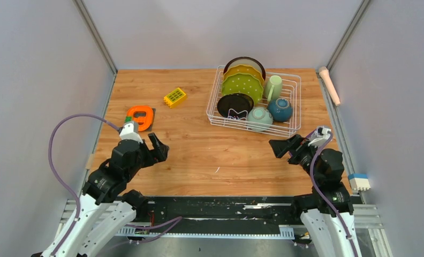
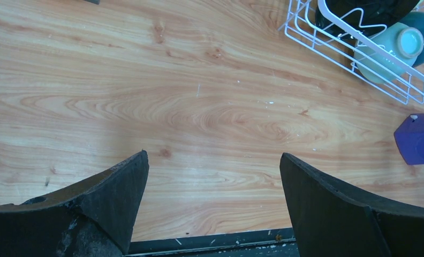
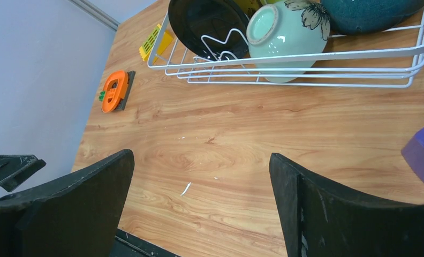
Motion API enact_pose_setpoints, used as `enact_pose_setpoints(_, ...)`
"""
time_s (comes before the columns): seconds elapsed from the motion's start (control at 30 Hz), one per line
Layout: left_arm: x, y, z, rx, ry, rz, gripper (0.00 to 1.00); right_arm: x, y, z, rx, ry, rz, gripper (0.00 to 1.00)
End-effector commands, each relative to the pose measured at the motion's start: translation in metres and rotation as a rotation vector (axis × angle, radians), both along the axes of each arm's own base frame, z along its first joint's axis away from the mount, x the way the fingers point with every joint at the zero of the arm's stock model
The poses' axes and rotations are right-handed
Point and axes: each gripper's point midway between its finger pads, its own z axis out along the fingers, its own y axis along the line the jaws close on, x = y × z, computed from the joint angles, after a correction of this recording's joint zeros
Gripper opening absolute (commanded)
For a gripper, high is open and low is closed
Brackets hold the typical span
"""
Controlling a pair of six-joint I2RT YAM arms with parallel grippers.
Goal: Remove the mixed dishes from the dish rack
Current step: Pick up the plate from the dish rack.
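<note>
Dish rack [image 1: 291, 88]: at 1 o'clock on the table [image 1: 199, 155], long axis about 9 to 3; every dish apparently not yet unloaded.
Plates: 4 on edge down the left half, far to near: maroon-rimmed plate [image 1: 244, 60], orange plate [image 1: 244, 71], green plate [image 1: 243, 85], black plate [image 1: 235, 105].
Other dishes: green mug [image 1: 274, 87] far right; teal bowl [image 1: 280, 109] and mint bowl [image 1: 259, 118] near right.
Key relation: rack at 11 o'clock from the right gripper [image 1: 282, 145], near; at 2 o'clock from the left gripper [image 1: 157, 147], well apart. Right arm nearer.
Nearest dish: mint bowl, tipped against the near wire, foot ring showing.
Right gripper: spread wide, empty, high over bare wood, aimed toward 10 o'clock.
Left gripper: spread wide, empty, elbow folded back, aimed toward 2 o'clock.
Likely call: short right-arm reach to 11 o'clock.
</note>
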Motion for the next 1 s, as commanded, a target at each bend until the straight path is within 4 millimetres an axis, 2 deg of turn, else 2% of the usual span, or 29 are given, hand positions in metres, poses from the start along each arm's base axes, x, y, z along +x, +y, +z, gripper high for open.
enact_pose_setpoints(0.0,0.003,0.002,0.015,-0.014,-0.051,0.015,1.0,0.0,0.002,0.019,0.011,-0.08,0.013,1.0)
enact_pose_setpoints(0.1,0.005,0.002,0.013,-0.014,-0.048,0.018,1.0,-0.006,0.019,0.027,0.016,-0.168,0.129,1.0)
enact_pose_setpoints(0.2,0.008,-0.002,0.01,-0.013,-0.044,0.006,1.0,-0.014,0.043,0.045,0.044,-0.277,0.3,1.0)
enact_pose_setpoints(0.27,0.01,-0.004,0.01,-0.008,-0.043,0.0,1.0,-0.013,0.056,0.059,0.045,-0.305,0.398,1.0)
enact_pose_setpoints(0.4,0.015,-0.012,0.006,-0.005,-0.037,-0.029,1.0,0.022,0.081,0.06,-0.085,-0.238,0.486,1.0)
enact_pose_setpoints(0.53,0.018,-0.017,-0.002,0.005,-0.017,-0.052,1.0,0.076,0.105,0.063,-0.436,-0.27,0.509,0.99)
enact_pose_setpoints(0.63,0.017,-0.029,-0.007,-0.011,-0.003,-0.12,1.0,0.119,0.11,0.056,-0.767,-0.351,0.604,0.97)
enact_pose_setpoints(0.73,0.015,-0.036,-0.01,-0.016,0.013,-0.159,1.0,0.15,0.117,0.037,-0.984,-0.409,0.73,0.94)
enact_pose_setpoints(0.87,0.016,-0.037,-0.013,-0.015,0.019,-0.158,1.0,0.177,0.135,0.03,-1.077,-0.449,0.853,0.87)
enact_pose_setpoints(0.9,0.017,-0.037,-0.013,-0.014,0.017,-0.158,1.0,0.184,0.139,0.027,-1.077,-0.439,0.865,0.82)
enact_pose_setpoints(0.97,0.018,-0.037,-0.015,-0.008,0.024,-0.155,1.0,0.2,0.148,0.038,-1.039,-0.425,0.827,0.76)
